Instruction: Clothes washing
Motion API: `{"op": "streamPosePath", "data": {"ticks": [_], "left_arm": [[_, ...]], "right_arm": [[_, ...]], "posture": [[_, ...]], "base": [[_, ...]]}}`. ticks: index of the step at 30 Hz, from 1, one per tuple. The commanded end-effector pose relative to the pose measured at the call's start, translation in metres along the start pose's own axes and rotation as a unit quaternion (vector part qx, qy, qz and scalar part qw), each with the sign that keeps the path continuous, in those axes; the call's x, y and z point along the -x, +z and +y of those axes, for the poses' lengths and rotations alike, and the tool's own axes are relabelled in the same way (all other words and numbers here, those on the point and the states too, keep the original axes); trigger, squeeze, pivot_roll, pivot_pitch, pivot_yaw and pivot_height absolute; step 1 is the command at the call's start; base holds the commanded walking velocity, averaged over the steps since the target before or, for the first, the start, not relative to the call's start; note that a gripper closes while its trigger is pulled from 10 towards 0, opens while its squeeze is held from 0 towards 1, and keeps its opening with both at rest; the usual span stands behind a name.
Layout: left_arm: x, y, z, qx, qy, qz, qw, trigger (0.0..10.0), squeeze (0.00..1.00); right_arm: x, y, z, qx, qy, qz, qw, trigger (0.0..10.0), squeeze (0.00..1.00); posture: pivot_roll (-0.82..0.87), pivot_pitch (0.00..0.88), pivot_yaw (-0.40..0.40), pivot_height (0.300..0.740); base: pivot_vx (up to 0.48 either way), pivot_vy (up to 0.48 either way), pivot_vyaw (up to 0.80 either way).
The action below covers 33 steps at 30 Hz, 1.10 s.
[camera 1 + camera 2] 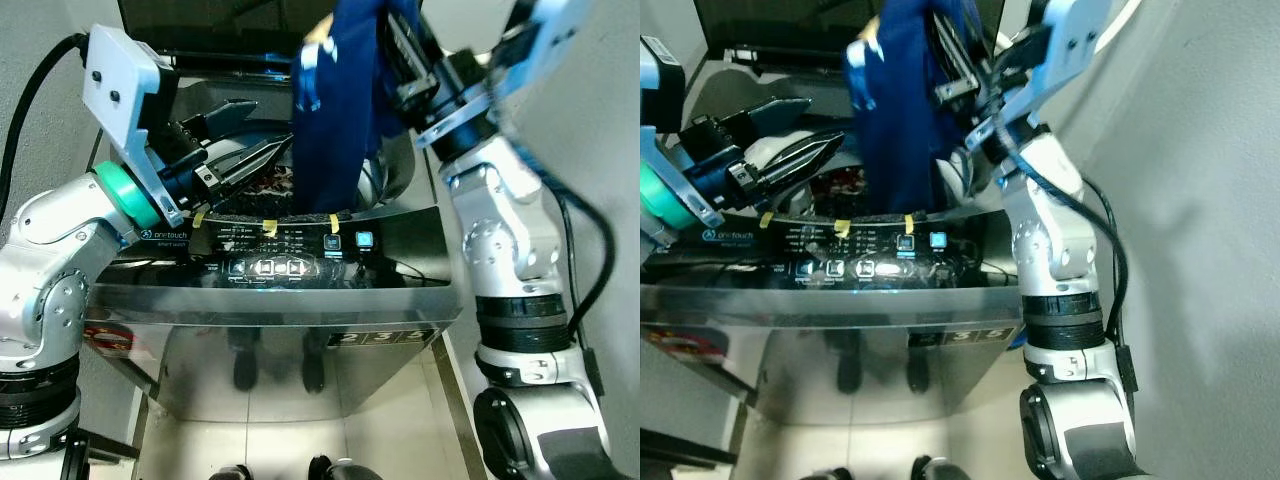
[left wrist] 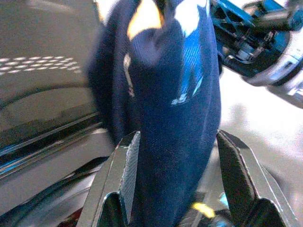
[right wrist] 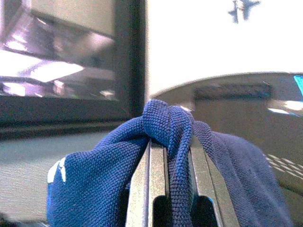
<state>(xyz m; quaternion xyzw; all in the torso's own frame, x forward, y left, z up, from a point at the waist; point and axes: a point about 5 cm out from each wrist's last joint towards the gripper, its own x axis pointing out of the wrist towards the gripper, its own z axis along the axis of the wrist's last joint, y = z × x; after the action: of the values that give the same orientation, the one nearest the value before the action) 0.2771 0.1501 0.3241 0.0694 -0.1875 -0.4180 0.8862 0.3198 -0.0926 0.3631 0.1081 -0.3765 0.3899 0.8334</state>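
Left eye view: we see the washing machine [image 1: 300, 300], top-loader w/ lid up, drum mostly hidden. Navy garment [image 1: 335, 110] hangs over the opening, its top cut off by the frame edge. Right gripper [image 3: 170, 156] is clamped on a fold of it. Left gripper [image 2: 177, 189] is spread wide, fingers just short of the cloth. Panel labels unreadable.

Head eyes look steeply down over washer [image 1: 300, 270]. Both wrist cams sit close on the garment [image 2: 175, 94], shared by all views.
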Motion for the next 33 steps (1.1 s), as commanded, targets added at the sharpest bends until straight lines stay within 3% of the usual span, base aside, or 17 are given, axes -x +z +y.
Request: {"op": "streamPosePath", "data": {"ticks": [1,8,9,10,15,17,18,19,20,21,24,27,28,29,31,32,33], "left_arm": [[-0.007,-0.001,-0.008,0.007,-0.035,0.000,0.999,10.0,0.00],[-0.032,-0.019,-0.009,-0.031,-0.028,0.020,0.999,10.0,0.00],[-0.053,-0.018,-0.006,-0.069,-0.013,0.007,0.998,10.0,0.00],[-0.053,-0.018,-0.006,-0.069,-0.013,0.007,0.998,10.0,0.00],[-0.070,-0.005,0.017,-0.120,0.068,-0.022,0.990,10.0,0.00],[-0.070,0.000,0.027,-0.122,0.104,-0.033,0.987,10.0,0.00],[-0.067,0.004,0.040,-0.127,0.148,-0.040,0.980,10.0,0.00],[-0.067,0.004,0.040,-0.127,0.148,-0.040,0.980,10.0,0.00],[-0.062,0.007,0.053,-0.134,0.187,-0.042,0.972,10.0,0.00],[-0.062,0.007,0.053,-0.134,0.187,-0.042,0.972,10.0,0.00],[-0.052,0.008,0.073,-0.156,0.244,-0.032,0.957,10.0,0.00],[-0.049,0.006,0.079,-0.160,0.256,-0.022,0.953,10.0,0.00],[-0.045,-0.002,0.087,-0.164,0.273,0.007,0.948,10.0,0.00],[-0.045,-0.002,0.087,-0.164,0.273,0.007,0.948,10.0,0.00],[-0.042,-0.023,0.088,-0.103,0.246,0.055,0.962,10.0,0.00],[-0.042,-0.023,0.088,-0.103,0.246,0.055,0.962,10.0,0.00],[-0.041,-0.031,0.078,-0.070,0.207,0.064,0.974,10.0,0.00]], "right_arm": [[-0.003,0.015,0.003,-0.011,0.030,-0.026,0.999,10.0,0.00],[-0.006,0.029,0.018,-0.052,0.108,-0.046,0.992,10.0,0.00],[-0.005,0.024,0.029,-0.055,0.147,-0.028,0.987,10.0,0.00],[-0.005,0.024,0.029,-0.055,0.147,-0.028,0.987,10.0,0.00],[-0.003,0.007,0.034,-0.040,0.155,0.018,0.987,10.0,0.00],[-0.002,-0.002,0.031,-0.029,0.140,0.038,0.989,10.0,0.00],[-0.004,-0.017,0.022,0.006,0.099,0.072,0.992,10.0,0.00],[-0.004,-0.017,0.022,0.006,0.099,0.072,0.992,10.0,0.00],[-0.008,-0.034,0.011,0.042,0.046,0.106,0.992,10.0,0.00],[-0.008,-0.034,0.011,0.042,0.046,0.106,0.992,10.0,0.00],[-0.016,-0.055,-0.004,0.094,-0.038,0.142,0.985,10.0,0.00],[-0.019,-0.060,-0.007,0.110,-0.062,0.148,0.981,10.0,0.00],[-0.023,-0.066,-0.009,0.132,-0.090,0.158,0.974,10.0,0.00],[-0.023,-0.066,-0.009,0.132,-0.090,0.158,0.974,10.0,0.00],[-0.032,-0.079,-0.010,0.194,-0.142,0.192,0.951,10.0,0.00],[-0.032,-0.079,-0.010,0.194,-0.142,0.192,0.951,10.0,0.00],[-0.035,-0.084,-0.010,0.215,-0.164,0.202,0.941,10.0,0.00]], "posture": [[0.07,0.107,-0.017,0.740],[0.06,0.108,-0.012,0.740],[0.05,0.109,-0.012,0.740],[0.05,0.109,-0.012,0.740],[0.05,0.113,-0.007,0.740],[0.05,0.115,-0.006,0.740],[0.05,0.120,-0.007,0.740],[0.05,0.120,-0.007,0.740],[0.05,0.122,-0.008,0.740],[0.05,0.122,-0.008,0.740],[0.06,0.133,-0.014,0.740],[0.06,0.133,-0.014,0.740],[0.06,0.137,-0.014,0.740],[0.06,0.137,-0.014,0.740],[0.07,0.146,-0.015,0.740],[0.07,0.146,-0.015,0.740],[0.07,0.149,-0.018,0.740]], "base": [[0.000,0.000,0.00],[0.000,0.000,0.00],[0.000,0.000,0.00],[0.000,0.000,0.00],[0.000,0.000,0.00],[0.000,0.000,0.00],[0.000,0.000,0.00],[0.000,0.000,0.00],[0.000,0.000,0.00],[0.000,0.000,0.00],[0.000,0.000,0.00],[0.000,0.000,0.00],[0.000,0.000,0.00],[0.000,0.000,0.00],[0.000,0.000,0.00],[0.000,0.000,0.00],[0.000,0.000,0.00]]}}
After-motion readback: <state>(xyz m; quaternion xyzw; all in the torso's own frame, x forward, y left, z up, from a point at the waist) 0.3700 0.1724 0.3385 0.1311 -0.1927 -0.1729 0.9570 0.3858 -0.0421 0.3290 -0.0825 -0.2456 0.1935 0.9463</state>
